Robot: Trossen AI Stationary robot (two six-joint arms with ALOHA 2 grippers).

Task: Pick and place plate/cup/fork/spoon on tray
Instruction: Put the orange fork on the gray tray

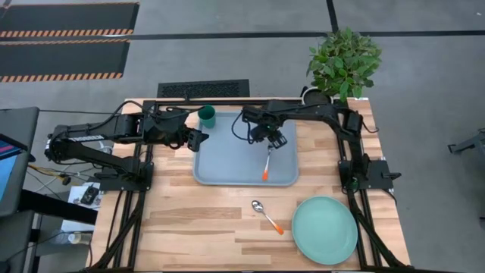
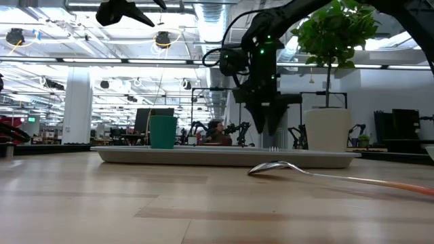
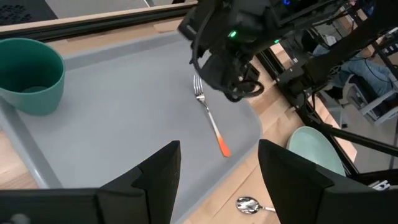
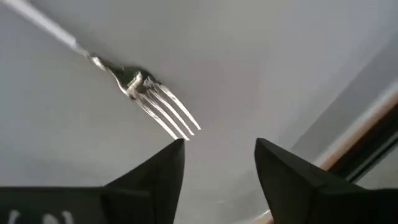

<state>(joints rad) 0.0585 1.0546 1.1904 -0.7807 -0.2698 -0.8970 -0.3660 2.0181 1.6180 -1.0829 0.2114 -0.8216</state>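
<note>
The fork (image 1: pixel 267 163) lies flat on the blue-grey tray (image 1: pixel 235 159), tines toward the far edge and orange handle toward the near edge. My right gripper (image 1: pixel 276 140) is open just above the tray at the tine end; in its wrist view the tines (image 4: pixel 168 115) lie in front of the open fingers (image 4: pixel 217 162), untouched. The dark green cup (image 1: pixel 207 116) stands upright in the tray's far left corner. My left gripper (image 1: pixel 198 140) is open and empty at the tray's left edge. The spoon (image 1: pixel 267 216) and the mint-green plate (image 1: pixel 324 230) lie on the table near the front.
A potted plant (image 1: pixel 345 64) in a white pot stands at the table's far right corner. The tray's middle and near left parts (image 3: pixel 124 106) are bare. Bare wood table lies in front of the tray on the left (image 1: pixel 189 227).
</note>
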